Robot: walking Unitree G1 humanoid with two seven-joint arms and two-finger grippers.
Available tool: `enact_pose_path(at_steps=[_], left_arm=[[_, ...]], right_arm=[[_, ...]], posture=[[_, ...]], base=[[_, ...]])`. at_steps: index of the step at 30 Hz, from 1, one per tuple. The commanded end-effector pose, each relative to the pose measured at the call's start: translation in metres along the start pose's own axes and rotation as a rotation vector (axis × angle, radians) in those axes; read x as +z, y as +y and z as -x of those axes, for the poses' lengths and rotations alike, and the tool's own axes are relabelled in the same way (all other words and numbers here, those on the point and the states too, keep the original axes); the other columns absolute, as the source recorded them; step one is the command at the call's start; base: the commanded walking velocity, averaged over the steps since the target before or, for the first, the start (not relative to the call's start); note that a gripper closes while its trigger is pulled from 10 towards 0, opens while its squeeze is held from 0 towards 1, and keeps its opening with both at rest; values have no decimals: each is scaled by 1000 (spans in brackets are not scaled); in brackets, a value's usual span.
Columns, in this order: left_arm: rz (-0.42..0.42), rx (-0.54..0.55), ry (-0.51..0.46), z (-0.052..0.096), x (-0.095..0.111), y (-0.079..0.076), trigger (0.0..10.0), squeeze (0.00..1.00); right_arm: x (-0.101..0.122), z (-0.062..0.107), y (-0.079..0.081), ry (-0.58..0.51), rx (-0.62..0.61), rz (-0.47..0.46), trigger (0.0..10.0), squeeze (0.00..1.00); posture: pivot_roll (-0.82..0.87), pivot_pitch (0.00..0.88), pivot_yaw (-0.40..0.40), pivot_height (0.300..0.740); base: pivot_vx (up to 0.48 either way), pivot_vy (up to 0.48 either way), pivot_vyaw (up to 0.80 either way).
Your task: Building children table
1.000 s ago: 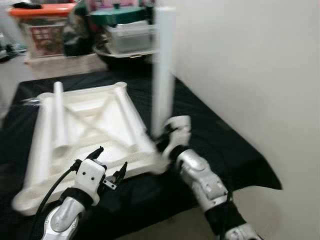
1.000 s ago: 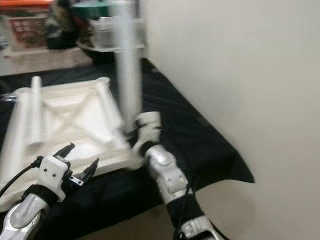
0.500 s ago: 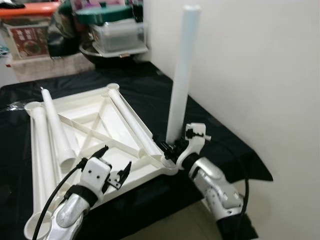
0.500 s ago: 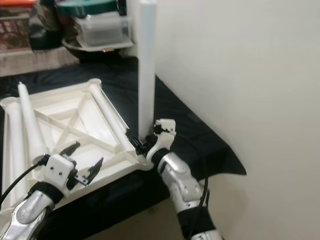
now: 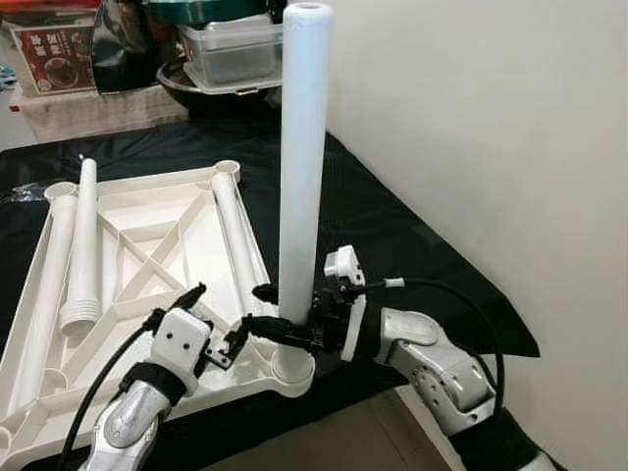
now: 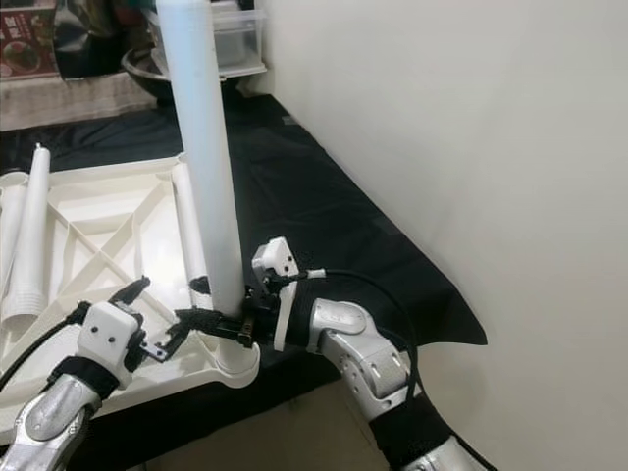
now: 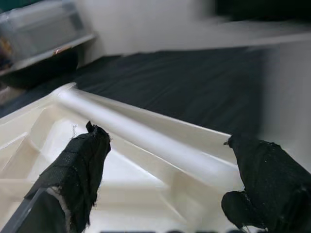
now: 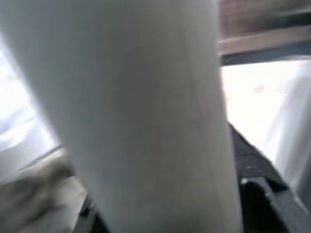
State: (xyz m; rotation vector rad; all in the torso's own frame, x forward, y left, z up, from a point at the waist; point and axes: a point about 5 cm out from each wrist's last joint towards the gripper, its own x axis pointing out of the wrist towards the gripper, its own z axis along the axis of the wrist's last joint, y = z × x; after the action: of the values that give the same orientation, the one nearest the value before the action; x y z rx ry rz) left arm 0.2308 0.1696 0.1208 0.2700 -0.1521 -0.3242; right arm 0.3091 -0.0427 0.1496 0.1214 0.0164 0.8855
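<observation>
Since the earlier frame the white leg (image 5: 299,186) has shifted from beside the tabletop's corner to stand upright over the corner socket (image 5: 291,367) at 6 o'clock. The right hand (image 5: 280,329) grips its lower end. The left hand (image 5: 214,324), fingers spread and empty, hovers just beside at 9 o'clock; its wrist view shows a loose leg (image 7: 146,138) lying in the upturned tabletop (image 5: 137,255).

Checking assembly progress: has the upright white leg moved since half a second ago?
Yes. The leg shifted from beside the tabletop onto its near corner socket, gripped by the right gripper.
</observation>
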Motion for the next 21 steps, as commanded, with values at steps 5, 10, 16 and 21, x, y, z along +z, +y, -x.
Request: enact_pose_path(at_steps=[5, 10, 16, 21], left_arm=[[0, -16, 0, -4, 0, -4, 10000, 0], [-1, -29, -4, -6, 1, -4, 10000, 0], [-2, -27, -5, -6, 0, -3, 10000, 0], [-1, -25, -5, -4, 0, -3, 10000, 0]], right_arm=[[-58, 45, -65, 201, -824, -254, 706, 0], [-46, 29, -35, 148, -542, -246, 10000, 0], [-12, 16, 2, -24, -70, -244, 10000, 1000], [5, 26, 32, 13, 390, -148, 10000, 0]], posture=[[72, 0, -29, 740], [66, 0, -23, 740], [68, 0, -26, 740], [76, 0, -34, 740]], base=[[0, 0, 0], [0, 0, 0], [0, 0, 0], [0, 0, 0]])
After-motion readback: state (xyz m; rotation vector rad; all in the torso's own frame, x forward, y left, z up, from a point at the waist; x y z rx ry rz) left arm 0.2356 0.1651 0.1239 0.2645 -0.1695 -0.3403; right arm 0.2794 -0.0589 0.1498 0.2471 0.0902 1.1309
